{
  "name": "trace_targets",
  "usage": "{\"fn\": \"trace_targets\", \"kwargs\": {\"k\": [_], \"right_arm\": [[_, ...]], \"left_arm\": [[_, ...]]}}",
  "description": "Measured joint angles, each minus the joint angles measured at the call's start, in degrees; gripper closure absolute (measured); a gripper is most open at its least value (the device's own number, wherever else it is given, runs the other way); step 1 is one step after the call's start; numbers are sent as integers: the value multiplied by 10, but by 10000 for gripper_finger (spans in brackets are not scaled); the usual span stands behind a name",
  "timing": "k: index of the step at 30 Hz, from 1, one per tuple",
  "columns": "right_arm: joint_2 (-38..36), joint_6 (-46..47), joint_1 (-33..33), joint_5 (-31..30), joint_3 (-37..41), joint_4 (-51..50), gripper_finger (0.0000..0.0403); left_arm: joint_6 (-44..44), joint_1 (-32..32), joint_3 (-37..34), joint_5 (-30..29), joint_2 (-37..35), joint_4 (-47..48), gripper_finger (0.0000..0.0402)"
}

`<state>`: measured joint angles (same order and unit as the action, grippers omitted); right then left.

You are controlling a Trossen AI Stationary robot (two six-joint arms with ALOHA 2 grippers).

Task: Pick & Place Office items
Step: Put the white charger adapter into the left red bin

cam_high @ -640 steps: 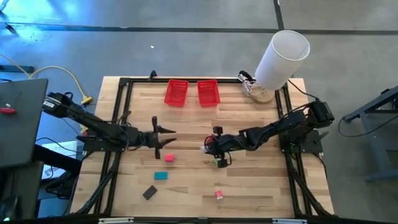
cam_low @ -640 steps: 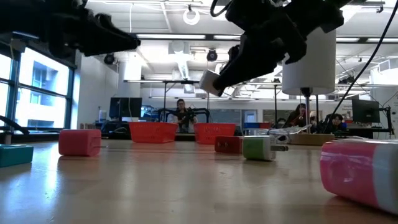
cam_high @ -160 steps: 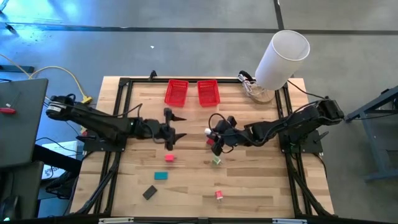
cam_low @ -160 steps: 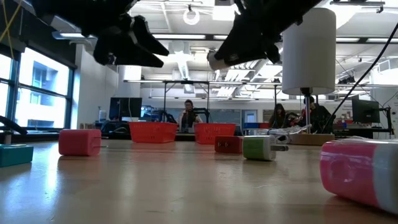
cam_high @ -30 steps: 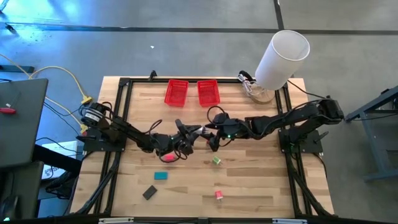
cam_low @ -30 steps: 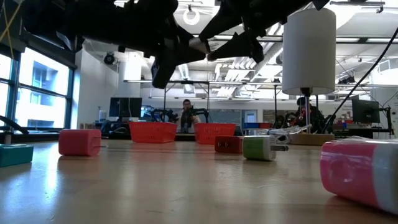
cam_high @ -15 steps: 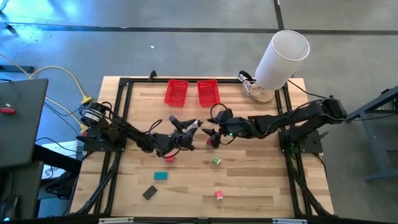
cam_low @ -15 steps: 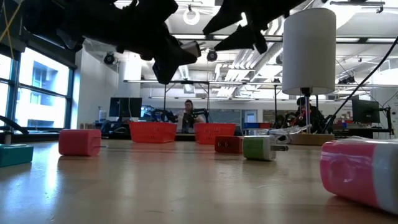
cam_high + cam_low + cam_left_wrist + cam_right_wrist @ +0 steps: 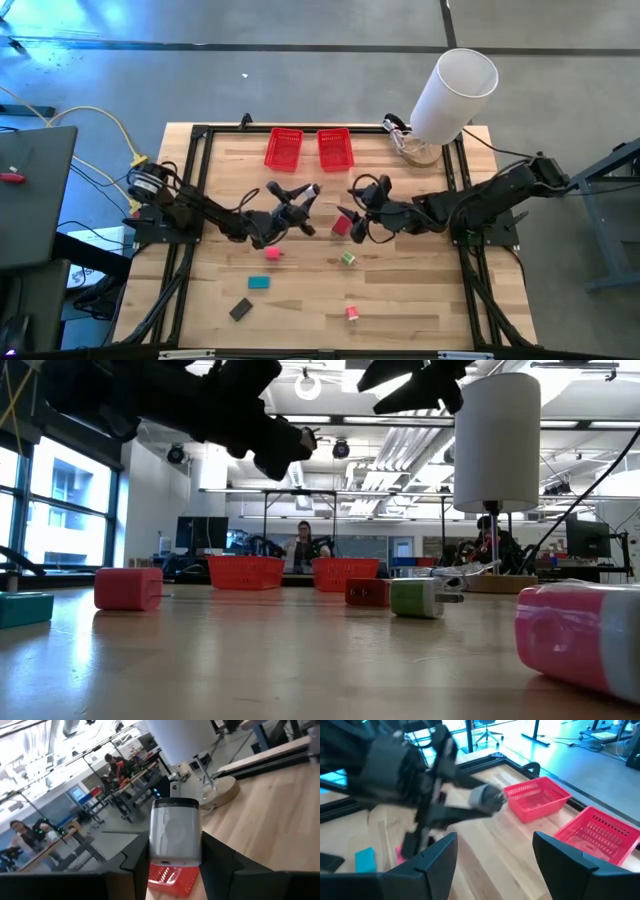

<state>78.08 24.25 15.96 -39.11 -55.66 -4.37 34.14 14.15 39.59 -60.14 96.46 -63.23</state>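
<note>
Silvery block point(image 9: 175, 832) clamped in left gripper point(image 9: 303, 203) — held above the table, just in front of the red baskets point(image 9: 284, 148).
Block sits between both fingers, sticking out past the tips. Right gripper point(image 9: 353, 222) alongside, a bit farther from the baskets, fingers spread — holding nothing.

No text, label, brand, number or sign can be read in any of the views; nothing on the counter shows lettering, and the distant room fixtures are too small to show any.
</note>
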Motion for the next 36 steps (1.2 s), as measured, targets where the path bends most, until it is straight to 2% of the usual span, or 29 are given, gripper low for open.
{"fn": "trace_targets", "kwargs": {"k": [5,9,11,15,19,23,28,32,36], "right_arm": [[0,10,20,0,0,-16,156],[0,35,28,0,0,-39,156],[0,46,32,0,0,-50,156],[0,60,36,0,0,-65,156],[0,61,36,0,0,-70,156],[0,61,36,0,0,-73,156],[0,62,36,0,0,-82,156],[1,62,36,-1,8,-84,156],[1,78,36,-26,26,-84,156]], "left_arm": [[-7,-33,0,-10,-17,23,277],[-46,-70,0,-5,-36,85,277],[-89,-89,0,19,-47,133,277],[-209,-134,0,116,-70,245,277],[-300,-180,0,179,-91,313,277],[-335,-219,0,222,-113,357,277],[-364,-268,0,235,-146,427,277],[-395,-315,0,283,-166,492,277],[-425,-366,0,314,-168,528,277]]}}
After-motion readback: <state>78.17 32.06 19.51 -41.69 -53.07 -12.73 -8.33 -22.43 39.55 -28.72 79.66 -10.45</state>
